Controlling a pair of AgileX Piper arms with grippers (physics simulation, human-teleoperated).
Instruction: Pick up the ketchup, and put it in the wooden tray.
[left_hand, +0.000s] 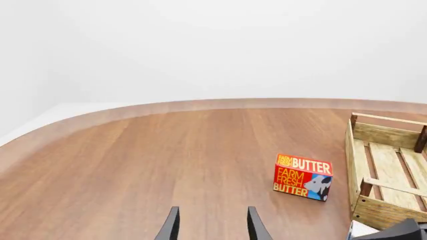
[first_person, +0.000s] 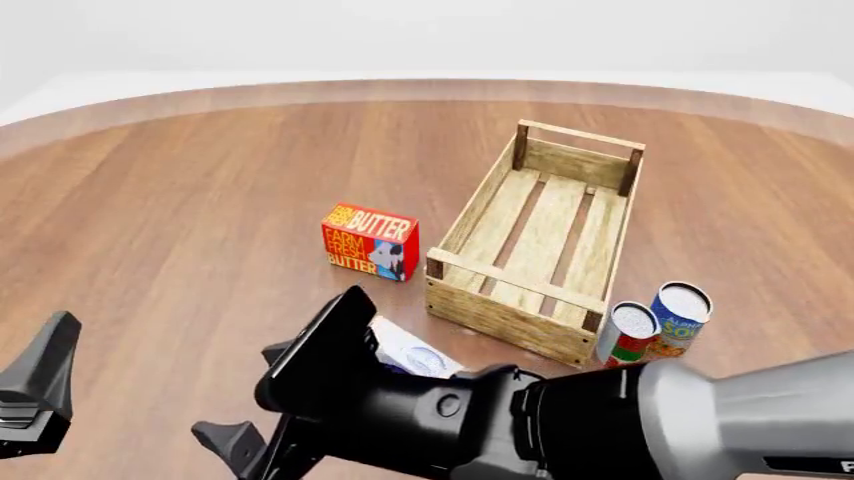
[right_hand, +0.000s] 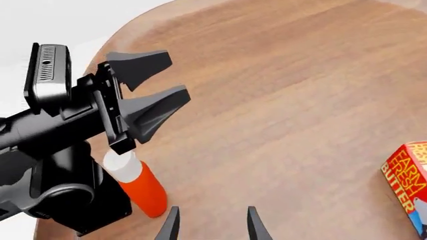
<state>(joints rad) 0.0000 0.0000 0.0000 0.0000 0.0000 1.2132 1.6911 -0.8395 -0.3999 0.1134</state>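
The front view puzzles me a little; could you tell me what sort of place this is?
Most likely a simulated tabletop test scene rather than a real room: a bare wooden table against a blank white backdrop, with groceries set out, a butter box, two cans, and a wooden tray.

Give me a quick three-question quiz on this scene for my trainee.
1. True or false: the ketchup already lies in the wooden tray.
2. In the front view, what stands on the table just left of the wooden tray? A) butter box B) blue can C) ketchup
3. Fill in: the left gripper and the right gripper are both ____.

Key: 1 false; 2 A; 3 open.
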